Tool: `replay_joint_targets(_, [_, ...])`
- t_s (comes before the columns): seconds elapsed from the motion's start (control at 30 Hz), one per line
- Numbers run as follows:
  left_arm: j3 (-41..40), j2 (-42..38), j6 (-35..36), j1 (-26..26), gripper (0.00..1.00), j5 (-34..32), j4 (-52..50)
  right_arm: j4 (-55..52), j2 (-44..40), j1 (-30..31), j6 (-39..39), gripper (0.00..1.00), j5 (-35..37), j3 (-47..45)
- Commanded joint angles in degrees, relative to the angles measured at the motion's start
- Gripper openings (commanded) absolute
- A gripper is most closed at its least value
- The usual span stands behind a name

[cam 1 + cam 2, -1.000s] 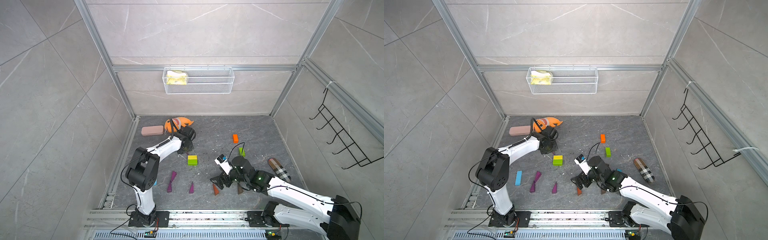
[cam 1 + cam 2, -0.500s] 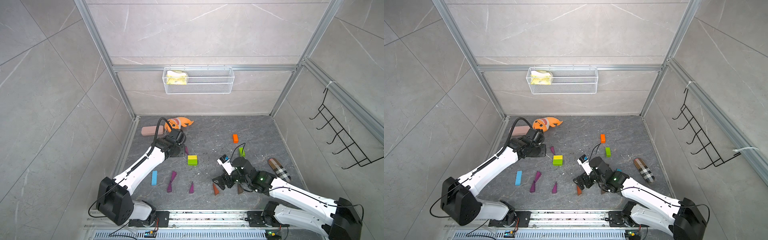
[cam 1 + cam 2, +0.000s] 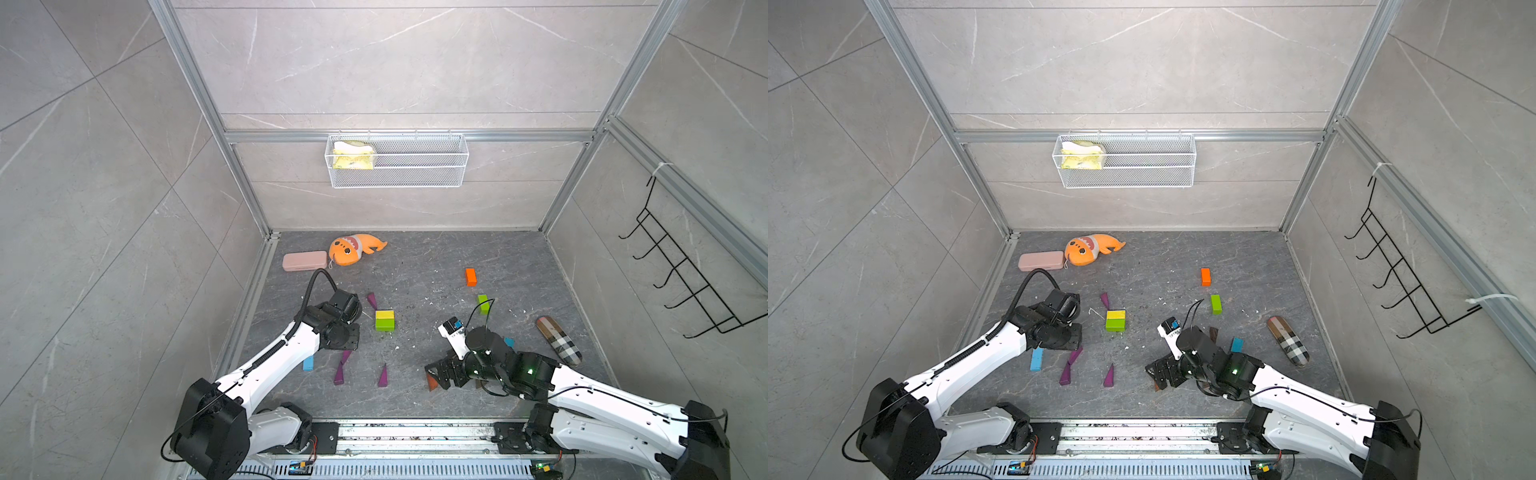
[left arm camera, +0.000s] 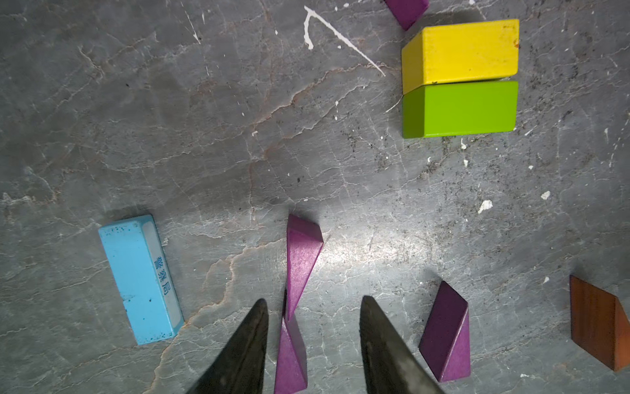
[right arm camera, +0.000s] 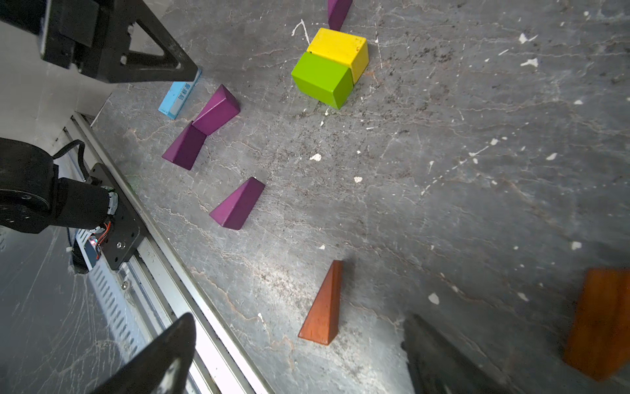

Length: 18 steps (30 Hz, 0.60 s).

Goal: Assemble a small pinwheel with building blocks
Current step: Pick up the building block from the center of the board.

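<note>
Left tool (image 4: pixel 313 303): fingers parted, pinching nothing, over the near left of the dark stone-look table (image 3: pixel 415 257).
Purple pair: the farther purple pointed wooden wedge (image 4: pixel 301 259) and the nearer purple pointed wooden wedge (image 4: pixel 289 354) meet tip to tip. The nearer one lies below the gap of the left tool.
Third purple wedge (image 4: pixel 445 334): just right of the pair, apart from it.
Fourth purple wedge (image 3: pixel 371 300): just beyond the yellow brick.
Light-blue wooden bar (image 4: pixel 139 279): left of the pair (printed characters run along one face).
Centre: short yellow wooden brick (image 4: pixel 460 51) and short green wooden brick (image 4: pixel 460 109) touch side by side, yellow farther.
Right tool (image 5: pixel 301 320): fingers spread wide, holding nothing, near the table's near edge.
Brown pointed wooden wedge (image 5: pixel 324 307): flat on the table between those fingers.
Far right: short orange wooden brick (image 3: pixel 470 276), and a second green brick (image 3: pixel 482 303) nearer than it.
Far left: pink oblong case (image 3: pixel 304 261) beside the orange plush shark (image 3: pixel 351 252).
</note>
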Motion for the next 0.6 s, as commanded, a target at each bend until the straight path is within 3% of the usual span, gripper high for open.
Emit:
replay_joint_targets(0.0, [-0.64,-0.35,-1.94,-0.16,0.46,-0.05,1.62,-1.82,-1.31,1.15,2.86,0.95,2.41,-2.03])
replay_joint_targets(0.57, [-1.86,8.38,-0.31,-0.2,0.46,-0.32,4.64,-0.92,0.28,2.57,2.48,0.95,4.03,-2.85])
